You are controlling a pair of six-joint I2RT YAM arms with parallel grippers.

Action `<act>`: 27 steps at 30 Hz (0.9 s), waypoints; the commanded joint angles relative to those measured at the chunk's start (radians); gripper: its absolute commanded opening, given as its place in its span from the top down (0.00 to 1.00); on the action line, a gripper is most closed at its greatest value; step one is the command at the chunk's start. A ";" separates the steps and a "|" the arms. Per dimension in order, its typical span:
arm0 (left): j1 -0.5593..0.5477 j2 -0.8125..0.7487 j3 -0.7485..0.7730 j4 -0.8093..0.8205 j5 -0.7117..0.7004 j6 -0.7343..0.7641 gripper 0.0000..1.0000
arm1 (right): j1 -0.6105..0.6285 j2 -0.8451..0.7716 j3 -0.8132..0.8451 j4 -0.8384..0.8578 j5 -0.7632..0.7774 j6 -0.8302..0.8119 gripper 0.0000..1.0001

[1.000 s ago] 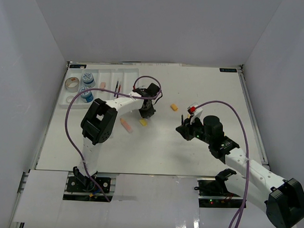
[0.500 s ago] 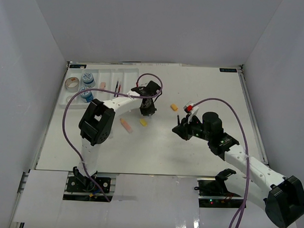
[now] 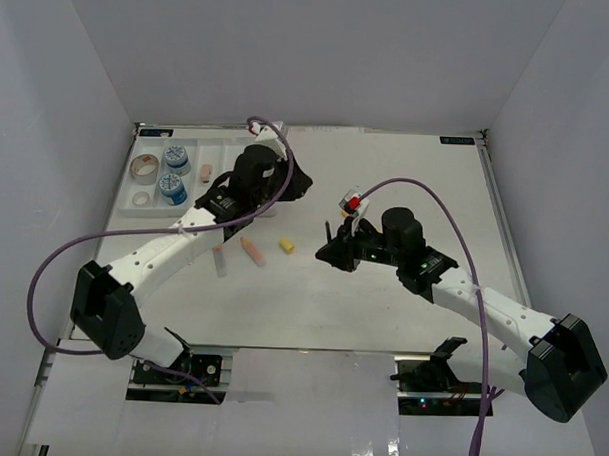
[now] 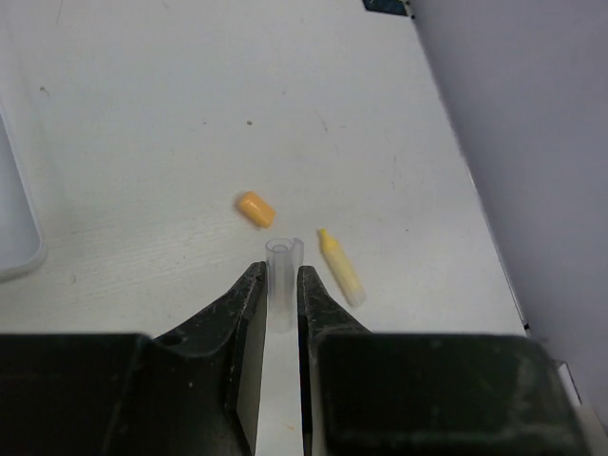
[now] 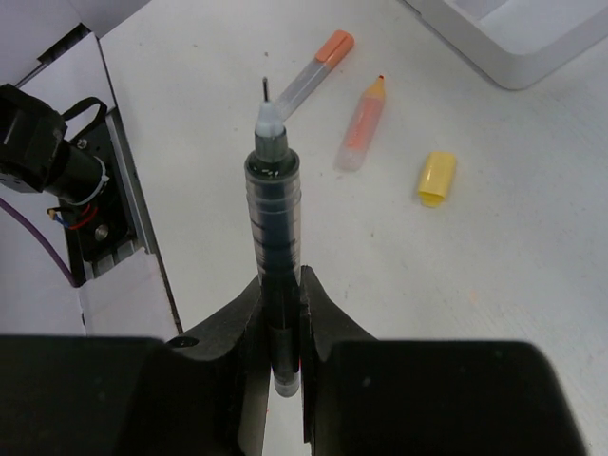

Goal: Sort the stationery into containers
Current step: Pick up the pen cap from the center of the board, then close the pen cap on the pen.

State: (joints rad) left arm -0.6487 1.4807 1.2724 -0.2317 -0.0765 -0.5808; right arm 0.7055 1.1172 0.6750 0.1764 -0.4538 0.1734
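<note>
Stationery is being carried by both arms at once. The left gripper (image 4: 282, 290) is pinching its fingers narrowly on a small clear tube (image 4: 283, 255), probably a pen cap. It is gripping the lower end, so the open mouth is pointing forward and staying in sight of the wrist camera. On the surface (image 4: 171, 114) ahead of it, a stubby orange-yellow piece (image 4: 256, 209) and a pale yellow marker (image 4: 340, 268) are lying loose, near each other but not touching.

The right gripper (image 5: 280, 285) is clamping its fingers tight on a dark pen (image 5: 274, 204). It is holding the pen by the rear of the barrel and crosswise to the fingers, so the fine uncapped tip is sticking up above them. That grip seems to be keeping the tip clear for aiming, either at a slot or at the cap.

Past the pen, an orange-capped marker (image 5: 309, 68), an orange marker (image 5: 361, 125) and a yellow cap (image 5: 437, 178) are waiting unsorted, just short of the white tray (image 5: 518, 43). From above, the tray is sitting at the far left of the surface. It is already holding two tape rolls (image 3: 144, 165), two blue-white tubs (image 3: 173, 187) and a pink eraser (image 3: 205, 171), each kind apparently in its own compartment.

With pen and tube facing each other mid-surface, the arms are likely capping the pen before binning it, though that is only a guess.
</note>
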 commanded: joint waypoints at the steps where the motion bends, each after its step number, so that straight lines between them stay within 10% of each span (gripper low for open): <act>1: 0.015 -0.146 -0.111 0.210 0.075 0.081 0.87 | 0.031 0.029 0.075 0.107 -0.010 0.032 0.92; 27: 0.020 -0.442 -0.418 0.535 0.162 0.058 0.88 | 0.095 0.220 0.241 0.161 0.061 0.044 0.92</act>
State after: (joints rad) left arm -0.6338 1.0790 0.8627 0.2470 0.0685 -0.5175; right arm 0.7944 1.3338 0.8658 0.2947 -0.3988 0.2256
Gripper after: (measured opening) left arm 0.257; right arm 0.177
